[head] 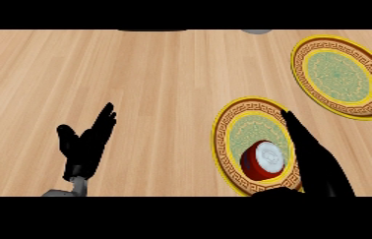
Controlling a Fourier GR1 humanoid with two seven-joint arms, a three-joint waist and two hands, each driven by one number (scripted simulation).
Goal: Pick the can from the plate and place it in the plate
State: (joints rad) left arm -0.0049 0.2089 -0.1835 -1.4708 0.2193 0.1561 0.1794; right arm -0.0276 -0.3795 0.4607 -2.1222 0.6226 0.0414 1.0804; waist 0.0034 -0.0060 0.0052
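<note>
The right hand (320,162) is sitting nearest the view's lower edge, coming up from the bottom right as a black shape with its fingers stretched out straight, unclenched and grasping nothing. Starting over from the left side, the left hand (87,144) is resting low on the left, well apart from everything else, fingers up and relaxed with the thumb standing off to its left, holding nothing; a bit of grey forearm (73,188) is showing beneath it at the lower edge. The wooden counter (145,75) is stretching bare between that hand and the dishes. Further right, the near plate (251,127) is lying flat, yellow-rimmed with a brown patterned band and a pale green middle. The can (263,159) is lying tilted in the lower part of this plate, red-sided, its white end facing up toward the view. The right hand is hanging just beside the can on its right, straight fingers running up along the plate's right rim and covering part of it; whether the hand is touching the can cannot be told. At the far right, the far plate (334,75), of the same pattern, is lying near the upper corner, apart from the near plate, nothing on it.
</note>
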